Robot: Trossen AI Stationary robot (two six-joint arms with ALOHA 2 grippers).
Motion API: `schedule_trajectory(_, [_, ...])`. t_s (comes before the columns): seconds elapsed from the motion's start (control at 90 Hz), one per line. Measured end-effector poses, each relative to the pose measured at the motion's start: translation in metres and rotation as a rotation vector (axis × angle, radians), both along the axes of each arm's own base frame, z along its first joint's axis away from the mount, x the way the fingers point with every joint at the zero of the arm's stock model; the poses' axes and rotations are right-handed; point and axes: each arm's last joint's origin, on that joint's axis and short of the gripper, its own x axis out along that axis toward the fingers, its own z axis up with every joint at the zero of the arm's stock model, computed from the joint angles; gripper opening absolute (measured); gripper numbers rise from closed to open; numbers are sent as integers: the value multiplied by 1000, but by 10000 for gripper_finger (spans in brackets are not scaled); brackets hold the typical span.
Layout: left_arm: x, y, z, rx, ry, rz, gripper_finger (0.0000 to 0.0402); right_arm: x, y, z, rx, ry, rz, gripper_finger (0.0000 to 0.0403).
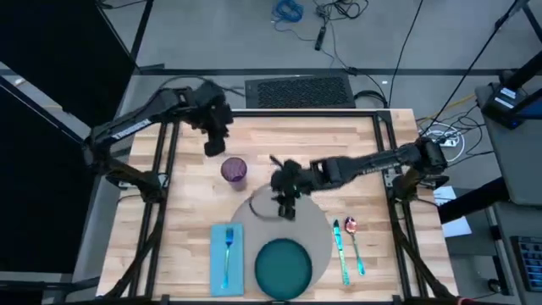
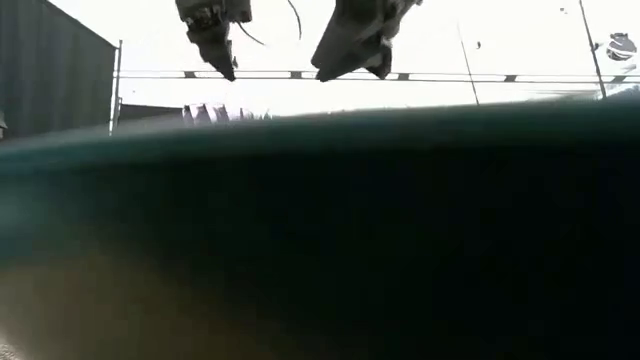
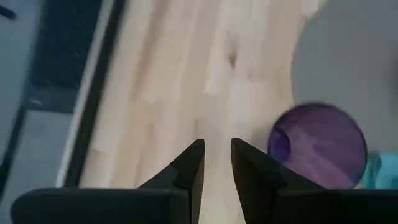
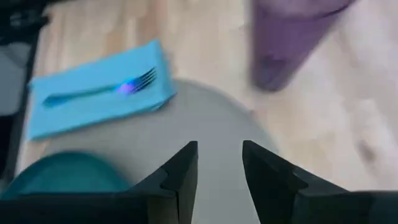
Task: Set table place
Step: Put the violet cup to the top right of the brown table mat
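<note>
Both pincers empty: right pincer (image 1: 286, 206) slightly spread above mat (image 1: 318, 227) far edge, left pincer (image 1: 214, 146) nearly pressed together beyond cup (image 1: 234, 171), likely because the setting reads complete.

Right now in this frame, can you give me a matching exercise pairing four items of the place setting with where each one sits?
Things:
1. blue-handled fork
2. small purple cup
3. dark teal round plate
4. blue-handled spoon

Places:
A. on the bare wooden table, right of the large round grey mat
B. on the light blue cloth napkin
C. on the grey mat's near part
D. on bare wood beyond the napkin

Pairs: 1-B, 2-D, 3-C, 4-A
</note>
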Motion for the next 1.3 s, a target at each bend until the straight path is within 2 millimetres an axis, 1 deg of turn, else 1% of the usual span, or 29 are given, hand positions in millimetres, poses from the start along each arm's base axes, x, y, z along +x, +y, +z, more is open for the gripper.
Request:
schedule_trajectory(0.067, [-2,4,5,5,-57,48,64,4,-20,3,-15,-39,-36,114])
schedule_trajectory(0.133, [-5,8,4,0,-49,85,64,8,-37,5,-23,-91,-76,114])
schedule_trajectory(0.2, [-9,13,0,23,-22,145,64,15,-55,7,-21,-161,-124,114])
schedule_trajectory(0.3, [-18,26,-12,73,64,284,64,22,-78,-1,52,-194,-186,114])
schedule_trajectory(0.378, [-27,37,-22,83,95,383,64,25,-91,-8,86,-198,-203,114])
schedule_trajectory(0.533, [-44,52,-28,86,73,510,64,32,-111,-22,145,-206,-230,114])
schedule_trajectory(0.667, [-52,59,-39,76,101,549,64,40,-115,-22,174,-232,-219,114])
schedule_trajectory(0.756, [-56,61,-44,63,124,533,64,48,-116,-20,176,-241,-214,114])
schedule_trajectory(0.867, [-56,62,-52,63,139,520,64,58,-118,-17,180,-226,-211,114])
schedule_trajectory(0.967, [-56,62,-57,67,155,496,64,65,-119,-19,171,-183,-208,114])
schedule_trajectory(1.089, [-56,63,-58,78,158,476,64,70,-118,-22,169,-141,-202,114])
schedule_trajectory(1.3, [-55,65,-57,97,137,476,64,75,-104,-25,167,-135,-171,114])
